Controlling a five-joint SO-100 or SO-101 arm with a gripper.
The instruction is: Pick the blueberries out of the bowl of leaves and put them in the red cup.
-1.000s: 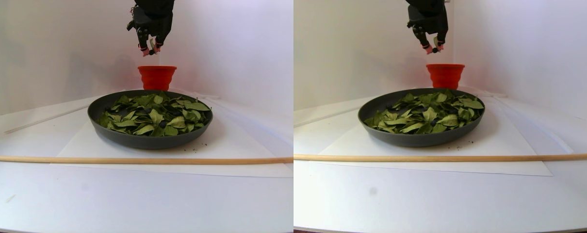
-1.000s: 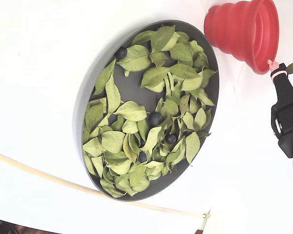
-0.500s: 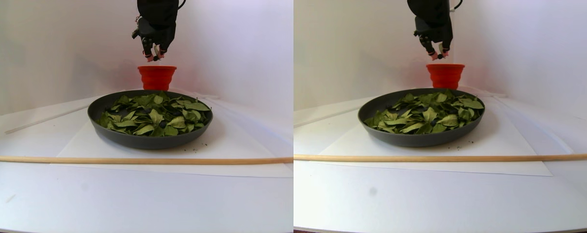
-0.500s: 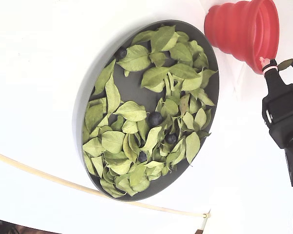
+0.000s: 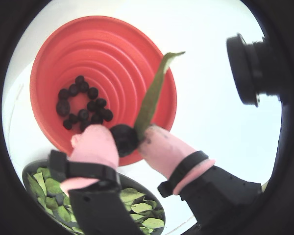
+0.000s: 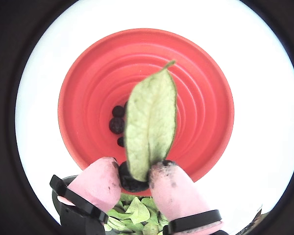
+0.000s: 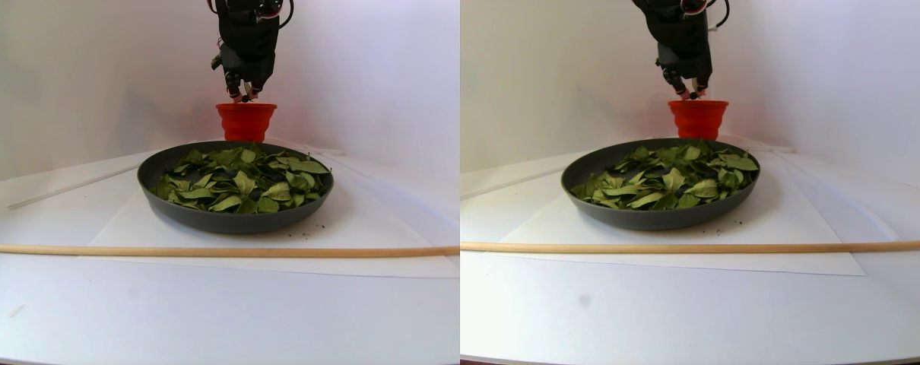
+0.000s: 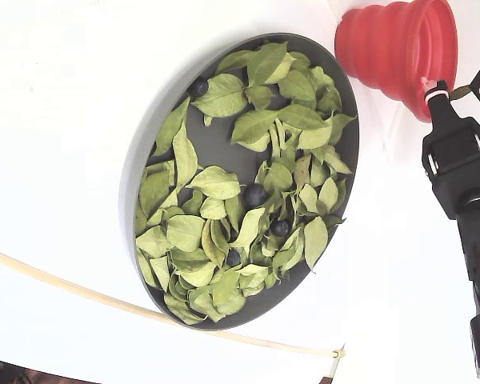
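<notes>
While the white surface [image 8: 56,96] carries everything, the dark bowl [image 8: 148,152] sits mid-surface, filled with green leaves [image 8: 216,182] and a few blueberries [image 8: 254,194]. Beyond its far rim stands the red cup [image 8: 384,48], with a cluster of berries at its bottom [image 5: 83,103]. Directly above the cup's rim, the gripper [image 6: 133,178] pinches one blueberry [image 6: 130,181] together with a single leaf [image 6: 151,122].

Black plastic arm [image 8: 464,184] beside the red cup [image 8: 392,48], boxy ribbed segments, gripper [image 5: 127,142] with pink rubbery fingertip covers [image 5: 95,147], black bands strapped round them, round black camera housing [image 5: 250,68]
</notes>
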